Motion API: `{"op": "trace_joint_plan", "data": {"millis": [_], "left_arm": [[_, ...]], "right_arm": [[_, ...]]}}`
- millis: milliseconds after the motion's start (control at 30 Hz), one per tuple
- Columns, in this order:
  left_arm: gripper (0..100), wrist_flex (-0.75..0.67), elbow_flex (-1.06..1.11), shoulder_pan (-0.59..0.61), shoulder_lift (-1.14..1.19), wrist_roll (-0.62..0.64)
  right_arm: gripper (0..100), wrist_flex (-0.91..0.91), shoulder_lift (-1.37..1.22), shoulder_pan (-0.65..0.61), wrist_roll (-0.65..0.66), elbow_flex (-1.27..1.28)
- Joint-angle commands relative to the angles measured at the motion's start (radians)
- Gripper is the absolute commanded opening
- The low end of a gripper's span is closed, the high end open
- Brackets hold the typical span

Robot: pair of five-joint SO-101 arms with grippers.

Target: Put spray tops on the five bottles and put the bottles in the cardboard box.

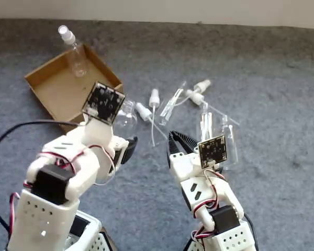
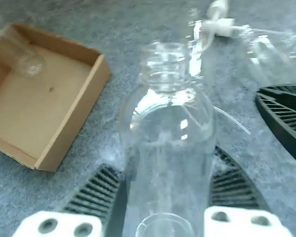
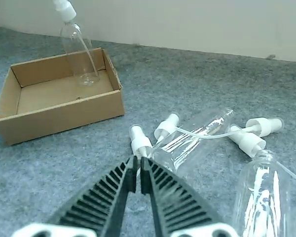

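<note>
My left gripper (image 2: 165,197) is shut on a clear bottle (image 2: 165,128) without a top, its open neck pointing away from the wrist. In the high view this bottle (image 1: 126,116) hangs just off the near corner of the cardboard box (image 1: 52,89). A bottle with a white spray top (image 1: 76,52) leans in the box's far corner. My right gripper (image 3: 138,170) is shut with nothing in it and sits just short of a loose spray top (image 3: 139,140). Beyond it lie another spray top (image 3: 166,126), a bare bottle (image 3: 197,136) and a second bare bottle (image 3: 259,192).
Grey carpet covers the table. Loose spray tops (image 1: 154,97) with long tubes and bare bottles (image 1: 205,123) lie scattered between the two arms and to the right. The right gripper's black fingers (image 2: 286,113) show close beside the held bottle. Open carpet lies to the far right.
</note>
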State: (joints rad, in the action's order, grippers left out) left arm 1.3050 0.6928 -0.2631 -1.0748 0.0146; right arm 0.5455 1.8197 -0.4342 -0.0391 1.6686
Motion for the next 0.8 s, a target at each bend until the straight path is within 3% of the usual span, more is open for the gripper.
{"op": "trace_joint_plan", "data": {"millis": [0, 100, 400, 567, 767], "left_arm": [[6, -0.222, 0.191, 0.163, -0.113, -0.002], [6, -0.325, 0.318, 0.228, -0.183, 0.000], [6, -0.555, 0.634, 0.234, -0.420, 0.006], [6, -0.572, 0.700, 0.236, -0.518, 0.138], [6, -0.577, 0.734, 0.237, -0.570, 0.144]], "right_arm": [[1.7, 0.004, 0.018, -0.012, 0.011, 0.102], [1.7, 0.008, 0.015, -0.001, 0.034, 0.096], [1.7, 0.237, 0.008, 0.082, 0.103, -0.088], [1.8, 0.332, -0.028, 0.082, 0.104, -0.268], [1.8, 0.446, -0.386, 0.082, 0.199, -0.628]]}}
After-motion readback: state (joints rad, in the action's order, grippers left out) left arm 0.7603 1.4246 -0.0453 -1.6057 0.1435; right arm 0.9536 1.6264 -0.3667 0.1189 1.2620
